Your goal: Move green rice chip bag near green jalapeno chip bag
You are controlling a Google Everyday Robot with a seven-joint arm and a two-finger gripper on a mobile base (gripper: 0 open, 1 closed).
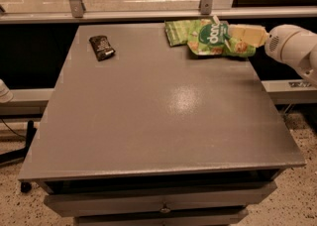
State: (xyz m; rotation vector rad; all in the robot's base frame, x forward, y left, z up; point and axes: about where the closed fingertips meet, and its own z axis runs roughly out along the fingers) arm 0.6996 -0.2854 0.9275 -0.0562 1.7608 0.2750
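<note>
We see the rice bag [214, 37], a bright lime-green pouch with a dark green circle lettered in white and pictures of round chips, lying at the far right of the grey bench [163, 116], near its back edge. Its left end touches or slightly overlaps the jalapeno bag [176, 31], a smaller, flatter, darker green packet just beside it on the left. The cream-coloured hand [245, 34] reaches in from the right on a white arm [292, 46] and is above the right end of the rice bag; we cannot tell how far open it is, but it does not grip the pouch. A small black packet [102, 47] lies well apart at the far left. Below the benchtop, a drawer [163, 204] is closed, so we cannot see inside it.
</note>
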